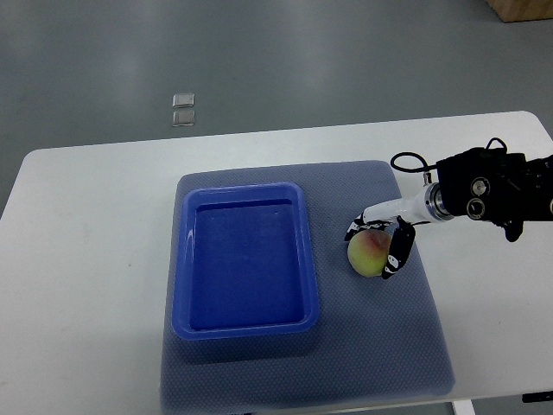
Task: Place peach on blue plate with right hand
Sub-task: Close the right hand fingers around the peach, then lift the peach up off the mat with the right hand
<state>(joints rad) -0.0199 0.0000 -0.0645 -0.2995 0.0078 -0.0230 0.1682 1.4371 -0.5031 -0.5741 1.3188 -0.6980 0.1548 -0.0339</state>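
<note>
Right hand [380, 245] curling fingers around peach [366, 254], sitting on mat beside blue plate [244, 322]; grip looking shallow, could roll out lifting.

Yellow-pink peach [367, 254] on mat, just right of empty rectangular blue plate [246, 322].

The peach [369, 253] between the black-and-white fingers [400, 249] is yellow-green with a red blush. The blue plate [245, 264], left of the fingers, is a deep uniform blue. Beneath them lies a grey-blue mat [380, 333] with a fine woven texture, on a white table [86, 251].
</note>
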